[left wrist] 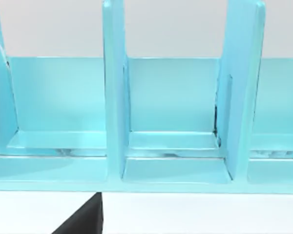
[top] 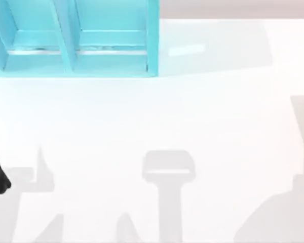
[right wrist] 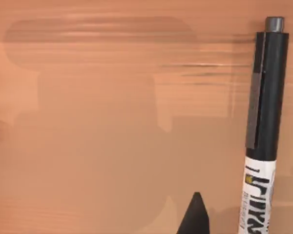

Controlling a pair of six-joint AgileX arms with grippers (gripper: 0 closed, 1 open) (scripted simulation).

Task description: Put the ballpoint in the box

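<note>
Turquoise box (top: 73, 45) at far-left edge, ballpoint (right wrist: 263, 136) on wood, fingers' state unclear.

You see a slim black ballpoint (right wrist: 266, 97) with a grey push-button and a white printed band, lying flat on a tan wood-grain surface (right wrist: 97, 126). A turquoise compartmented box (top: 73, 43) sits at the bench's far left.

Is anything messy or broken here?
Nothing looks spilled or broken. The ballpoint lies flat on a brown surface, whole and capped with its clip. The blue box stands straight at the table's far left, its dividers upright.
</note>
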